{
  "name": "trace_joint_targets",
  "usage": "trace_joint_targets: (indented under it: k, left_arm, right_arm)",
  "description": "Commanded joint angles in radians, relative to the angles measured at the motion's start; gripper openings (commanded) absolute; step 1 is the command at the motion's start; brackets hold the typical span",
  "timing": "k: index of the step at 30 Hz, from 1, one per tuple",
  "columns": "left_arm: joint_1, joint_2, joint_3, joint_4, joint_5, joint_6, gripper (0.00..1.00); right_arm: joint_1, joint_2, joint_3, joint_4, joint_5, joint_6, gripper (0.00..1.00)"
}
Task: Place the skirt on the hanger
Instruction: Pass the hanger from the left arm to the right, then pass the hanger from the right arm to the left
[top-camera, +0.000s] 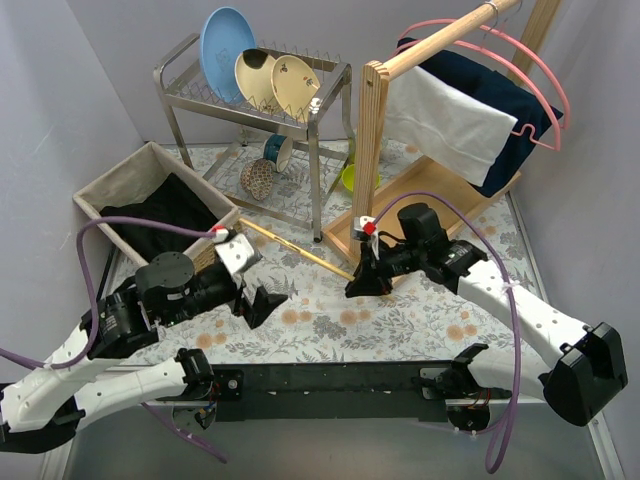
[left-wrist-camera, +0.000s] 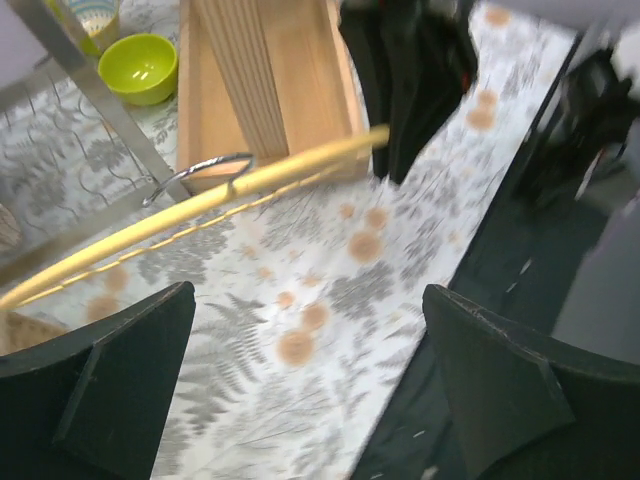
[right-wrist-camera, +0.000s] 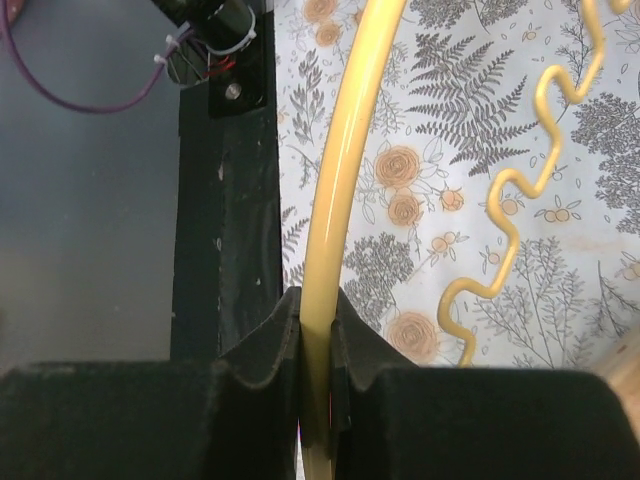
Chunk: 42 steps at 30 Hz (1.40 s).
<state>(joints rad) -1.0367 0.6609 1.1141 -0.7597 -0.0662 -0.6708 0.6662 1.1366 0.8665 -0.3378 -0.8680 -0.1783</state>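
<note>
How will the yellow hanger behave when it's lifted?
The yellow hanger looks thin and rigid, so it should lift whole and probably feels light. Pinched near one end by the right tool, its smooth rod may pivot in the grip.

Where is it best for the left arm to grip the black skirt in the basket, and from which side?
Probably a raised fold of the skirt, from straight above: it lies crumpled low inside the basket, whose walls block sideways approach.
</note>
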Motion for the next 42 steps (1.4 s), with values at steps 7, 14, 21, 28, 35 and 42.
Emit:
trace_joint_targets:
  k: [7, 14, 21, 28, 35, 42]
  left_arm:
    - [0.001, -0.126, -0.108, -0.023, 0.134, 0.540, 0.98]
    - [0.001, -0.051, -0.164, -0.035, 0.189, 0.557, 0.97]
    - [0.001, -0.009, -0.234, 0.037, 0.160, 0.565, 0.51]
    - [0.001, -0.001, -0.231, 0.031, 0.187, 0.536, 0.20]
    - [0.001, -0.004, -0.264, 0.060, 0.275, 0.436, 0.00]
    - [0.001, 0.035, -0.298, 0.134, 0.356, 0.353, 0.00]
  right_arm:
    - [-0.060, -0.021, 0.160, -0.500, -0.157, -0.630, 0.01]
    - [-0.059, -0.038, 0.215, -0.670, -0.151, -0.803, 0.01]
    - [-0.059, -0.034, 0.224, -0.773, -0.180, -0.912, 0.01]
    - [-0.059, -0.029, 0.233, -0.771, -0.206, -0.911, 0.01]
    - [-0.057, 0.026, 0.288, -0.808, -0.243, -0.935, 0.20]
    - [0.071, 0.029, 0.299, -0.609, -0.100, -0.779, 0.59]
